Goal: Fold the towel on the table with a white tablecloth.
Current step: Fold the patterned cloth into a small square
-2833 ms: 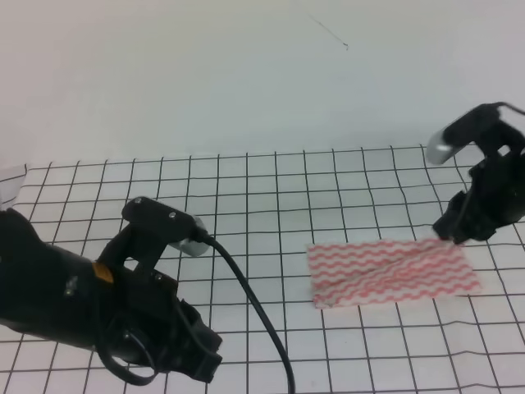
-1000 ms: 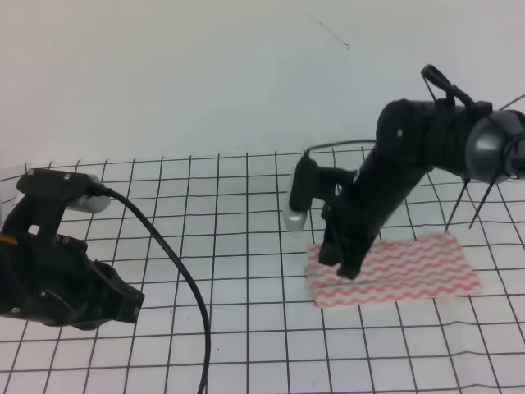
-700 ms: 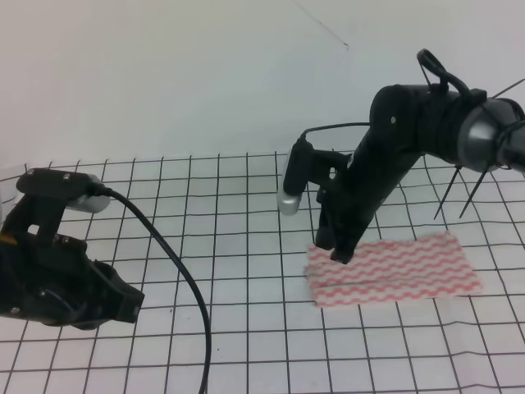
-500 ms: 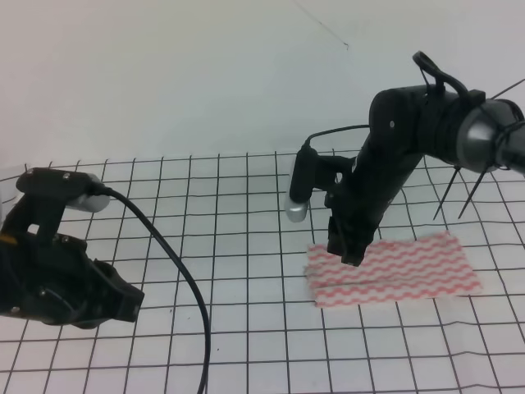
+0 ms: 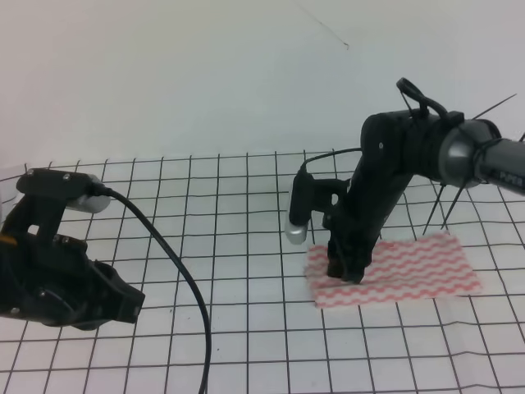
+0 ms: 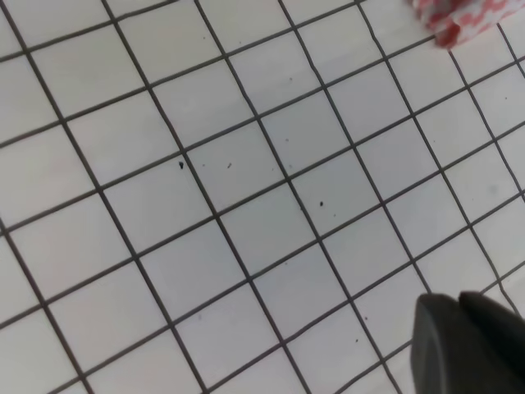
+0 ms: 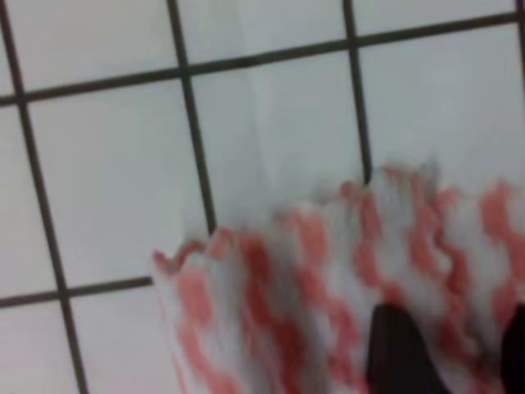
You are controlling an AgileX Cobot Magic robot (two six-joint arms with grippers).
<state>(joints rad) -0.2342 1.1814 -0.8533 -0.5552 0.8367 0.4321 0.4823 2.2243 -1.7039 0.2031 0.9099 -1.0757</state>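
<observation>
Towel lying flat on the gridded bench

The bench (image 5: 246, 189) under its white tablecloth (image 5: 246, 328) carries the towel (image 5: 410, 275) at right. The right end effector (image 5: 346, 272) presses its left end; grip unclear. The left end effector (image 5: 123, 305) hovers well apart, grip unclear.

Right gripper (image 5: 345, 271): fingertips merge into one dark mass over the towel (image 5: 410, 271); jaw gap unreadable. Right wrist view blurred, fingers (image 7: 398, 349) cropped below. Left gripper (image 6: 467, 345): only a corner in frame.
</observation>
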